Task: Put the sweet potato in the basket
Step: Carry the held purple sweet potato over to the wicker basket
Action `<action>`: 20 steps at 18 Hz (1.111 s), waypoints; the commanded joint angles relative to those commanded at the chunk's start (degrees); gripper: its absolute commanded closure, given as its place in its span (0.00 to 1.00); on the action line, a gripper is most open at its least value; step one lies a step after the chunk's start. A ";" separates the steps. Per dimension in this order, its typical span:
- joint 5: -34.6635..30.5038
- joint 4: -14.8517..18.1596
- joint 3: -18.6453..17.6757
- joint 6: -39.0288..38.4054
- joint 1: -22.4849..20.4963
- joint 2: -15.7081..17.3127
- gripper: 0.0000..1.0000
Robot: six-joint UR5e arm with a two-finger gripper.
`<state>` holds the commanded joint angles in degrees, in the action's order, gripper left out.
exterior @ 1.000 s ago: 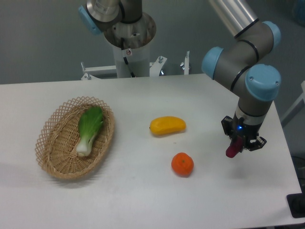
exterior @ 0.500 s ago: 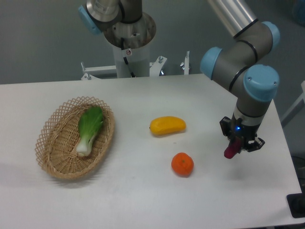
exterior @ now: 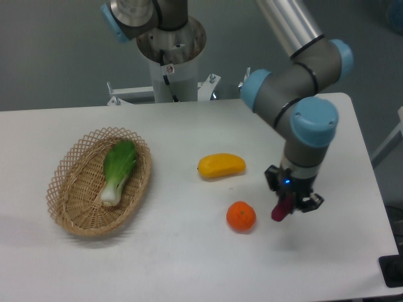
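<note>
**Desk:** What does your pincer hold at this moment?

**Arm:** My gripper (exterior: 284, 204) points straight down over the right part of the white table (exterior: 189, 264), its two fingers pressed against the sweet potato (exterior: 279, 210). The magenta tuber hangs nearly upright between them, its lower end poking out below the fingertips. The fingers stand only as far apart as the tuber is thick.

**Desk:** Does the tuber touch the table?

**Arm:** No; its lower tip hangs clear above the surface, with a faint shadow just beside it.

**Desk:** What lies nearest?

**Arm:** The orange (exterior: 241, 216) rests on the table just to the left of my gripper, apart from it. The yellow fruit (exterior: 221, 165) lies farther back and to the left, on its side.

**Desk:** And the basket?

**Arm:** The basket (exterior: 69, 217) sits well apart, on the left side of the table, a tan oval with an openwork rim. A leafy green vegetable (exterior: 118, 170) lies inside it, white stem toward the camera, leaves toward the far rim. The sweet potato is not in the basket; the orange and the yellow fruit lie between it and the wicker.

**Desk:** Anything behind?

**Arm:** My own base column (exterior: 169, 60) stands at the table's far edge, in front of a grey wall.
</note>
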<state>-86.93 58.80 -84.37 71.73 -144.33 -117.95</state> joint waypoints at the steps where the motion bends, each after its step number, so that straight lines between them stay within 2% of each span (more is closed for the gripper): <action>1: 0.52 -0.09 0.00 -1.06 0.70 0.18 0.97; 8: 1.06 0.17 -1.31 -7.74 8.78 2.63 0.97; 15: 0.36 -0.26 -7.29 -10.56 21.00 8.17 0.97; 20: -1.66 -0.44 -8.79 -10.56 28.56 7.82 0.97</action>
<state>-88.59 58.36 -93.16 61.17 -115.77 -110.13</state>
